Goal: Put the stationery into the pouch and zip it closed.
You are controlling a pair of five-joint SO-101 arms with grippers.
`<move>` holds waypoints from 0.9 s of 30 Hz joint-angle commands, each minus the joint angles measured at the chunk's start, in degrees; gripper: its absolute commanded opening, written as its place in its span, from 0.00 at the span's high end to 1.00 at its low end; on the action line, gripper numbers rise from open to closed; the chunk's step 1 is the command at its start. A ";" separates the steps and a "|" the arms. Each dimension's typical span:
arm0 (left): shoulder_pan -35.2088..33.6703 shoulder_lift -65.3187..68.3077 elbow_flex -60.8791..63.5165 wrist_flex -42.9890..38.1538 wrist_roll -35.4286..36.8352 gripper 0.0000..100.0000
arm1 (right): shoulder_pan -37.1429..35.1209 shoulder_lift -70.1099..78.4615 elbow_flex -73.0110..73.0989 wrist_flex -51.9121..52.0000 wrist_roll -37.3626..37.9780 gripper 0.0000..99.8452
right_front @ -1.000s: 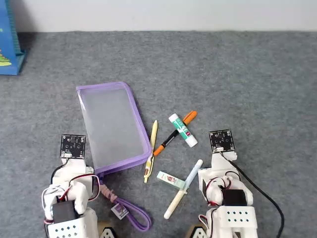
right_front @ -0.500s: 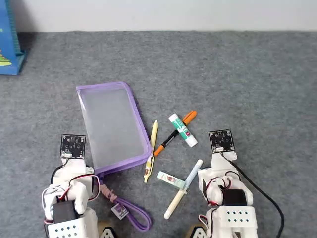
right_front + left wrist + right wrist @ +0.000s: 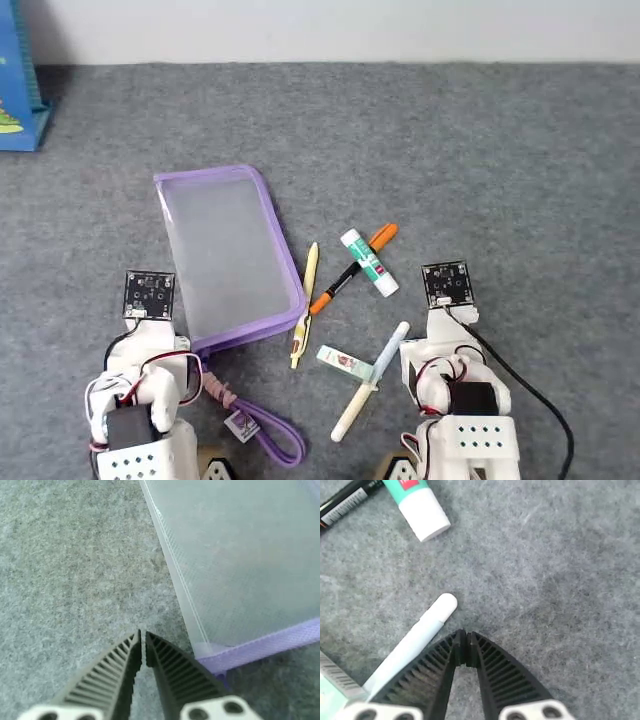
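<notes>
A clear pouch [image 3: 228, 255] with purple trim lies flat on the grey felt, its purple strap [image 3: 262, 425] trailing toward the front. To its right lie a yellow pen [image 3: 305, 289], an orange-and-black marker [image 3: 352, 268], a glue stick [image 3: 369, 263], a pale blue-and-cream pen [image 3: 369, 381] and a small eraser [image 3: 345, 362]. My left gripper [image 3: 141, 639] is shut and empty, just off the pouch's near corner [image 3: 215, 657]. My right gripper [image 3: 465, 639] is shut and empty, beside the pale pen's tip [image 3: 440, 609], with the glue stick [image 3: 420, 505] farther off.
A blue box [image 3: 20, 80] stands at the far left edge. The grey felt [image 3: 480, 160] stretches open behind and to the right of the stationery. Both arm bases [image 3: 140, 440] sit at the front edge.
The left arm's wrist has shifted very slightly; nothing else has moved.
</notes>
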 commanded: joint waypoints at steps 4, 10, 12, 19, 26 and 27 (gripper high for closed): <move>-4.48 0.44 -3.82 2.02 -0.70 0.99 | 0.31 -0.40 -0.26 -0.75 0.62 0.99; -16.70 0.44 -7.52 -0.70 -6.24 0.99 | 0.40 -0.40 -0.26 -0.75 0.62 0.99; -24.70 0.44 -7.34 -1.85 -7.21 0.99 | 0.40 -0.40 -0.26 -0.75 0.62 0.99; -41.32 0.44 -7.34 -4.66 -3.87 0.99 | -0.04 -0.40 -0.26 -0.92 0.44 0.99; -41.67 0.44 -6.99 -4.40 -3.87 0.99 | 0.04 -0.40 -0.26 -0.92 0.35 0.99; -41.67 0.44 -6.99 -4.40 -3.87 0.99 | -0.04 -0.40 -0.26 -0.92 0.35 0.99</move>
